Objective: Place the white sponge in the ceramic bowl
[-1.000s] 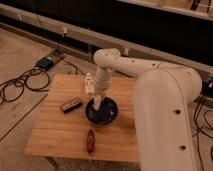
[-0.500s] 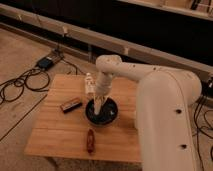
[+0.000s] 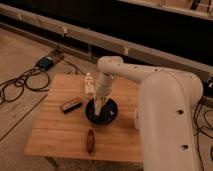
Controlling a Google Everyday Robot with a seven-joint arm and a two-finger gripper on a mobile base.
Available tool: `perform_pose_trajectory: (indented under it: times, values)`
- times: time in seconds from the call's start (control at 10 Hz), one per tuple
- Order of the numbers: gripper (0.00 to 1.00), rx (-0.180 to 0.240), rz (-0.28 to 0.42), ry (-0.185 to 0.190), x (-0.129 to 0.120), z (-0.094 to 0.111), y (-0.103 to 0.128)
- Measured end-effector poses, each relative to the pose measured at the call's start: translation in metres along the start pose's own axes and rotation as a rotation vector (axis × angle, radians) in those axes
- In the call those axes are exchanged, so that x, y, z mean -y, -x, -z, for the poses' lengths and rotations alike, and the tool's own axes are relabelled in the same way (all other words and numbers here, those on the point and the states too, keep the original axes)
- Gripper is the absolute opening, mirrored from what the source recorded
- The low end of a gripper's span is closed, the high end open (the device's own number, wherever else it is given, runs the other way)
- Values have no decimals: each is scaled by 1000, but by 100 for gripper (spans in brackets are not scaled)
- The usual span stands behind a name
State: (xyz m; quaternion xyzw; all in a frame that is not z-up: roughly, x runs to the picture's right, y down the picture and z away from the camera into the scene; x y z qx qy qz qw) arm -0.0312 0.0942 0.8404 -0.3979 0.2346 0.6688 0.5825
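The ceramic bowl (image 3: pixel 113 115), dark and glossy, sits near the middle of the wooden table (image 3: pixel 55 135). My gripper (image 3: pixel 98 106) hangs from the white arm and reaches down into the bowl's left half. A pale shape shows at the gripper's tip inside the bowl. I cannot tell whether it is the white sponge or part of the gripper. No sponge shows elsewhere on the table.
A dark rectangular bar (image 3: pixel 71 105) lies left of the bowl. A small pale bottle-like object (image 3: pixel 89 84) stands behind the bowl. A reddish-brown object (image 3: pixel 90 140) lies near the front edge. Cables and a power box (image 3: pixel 46 62) lie on the floor at left.
The gripper has moved slightly right and down, further into the bowl. The other objects on the table have not moved.
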Motion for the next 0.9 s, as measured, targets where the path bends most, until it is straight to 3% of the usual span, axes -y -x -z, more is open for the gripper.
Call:
perform_pose_trajectory:
  times: [0.9]
  values:
    - [80, 34, 19, 13, -1, 11, 3]
